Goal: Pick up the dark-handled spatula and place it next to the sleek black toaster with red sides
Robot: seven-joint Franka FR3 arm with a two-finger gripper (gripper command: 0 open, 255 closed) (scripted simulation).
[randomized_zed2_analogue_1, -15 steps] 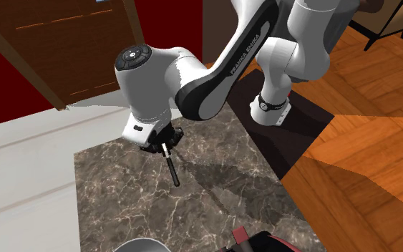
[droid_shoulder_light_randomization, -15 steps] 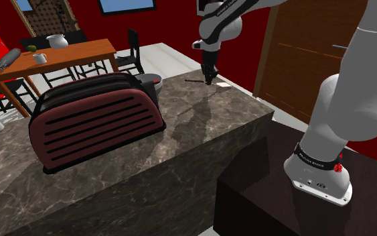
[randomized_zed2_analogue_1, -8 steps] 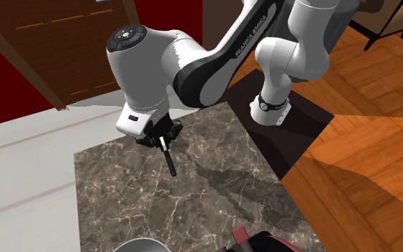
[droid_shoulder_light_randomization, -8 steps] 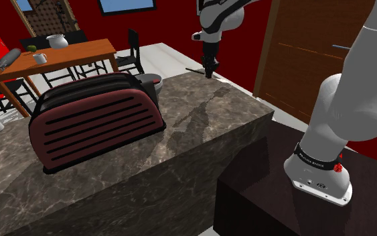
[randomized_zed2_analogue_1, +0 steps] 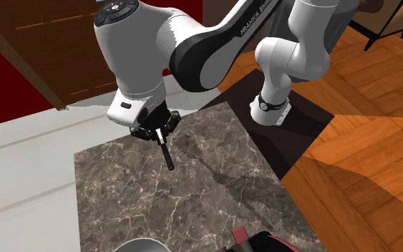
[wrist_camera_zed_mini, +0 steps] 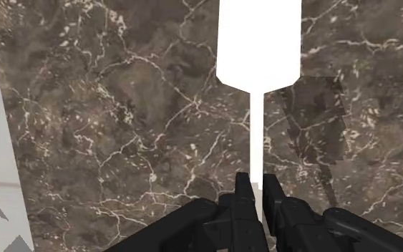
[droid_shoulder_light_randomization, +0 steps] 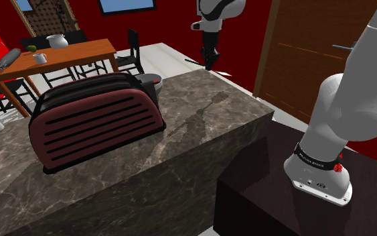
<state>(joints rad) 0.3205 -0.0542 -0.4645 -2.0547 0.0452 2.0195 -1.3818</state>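
Note:
My black gripper (droid_shoulder_light_randomization: pixel 210 59) hangs above the far end of the marble counter (droid_shoulder_light_randomization: pixel 200 117), shut on the spatula. In the wrist view the fingers (wrist_camera_zed_mini: pixel 243 197) clasp the thin white shaft, and the white blade (wrist_camera_zed_mini: pixel 258 39) points away over the marble. In the second exterior view the spatula's dark handle (randomized_zed2_analogue_1: pixel 167 154) sticks out below the gripper (randomized_zed2_analogue_1: pixel 158 133), clear of the counter (randomized_zed2_analogue_1: pixel 192 200). The black toaster with dark red sides (droid_shoulder_light_randomization: pixel 96 119) stands on the counter nearer the shoulder camera, well apart from the gripper; its corner (randomized_zed2_analogue_1: pixel 264 242) shows at the second exterior view's lower edge.
A grey bowl (droid_shoulder_light_randomization: pixel 151 79) sits just behind the toaster. A wooden table (droid_shoulder_light_randomization: pixel 53 57) with chairs stands beyond the counter at the shoulder view's left. A brown door (droid_shoulder_light_randomization: pixel 314 60) is on the right, and the dark stand (droid_shoulder_light_randomization: pixel 280 194) is beside the counter.
The arm has risen, lifting the spatula from just above the counter to higher above it. The gripper stays shut on it.

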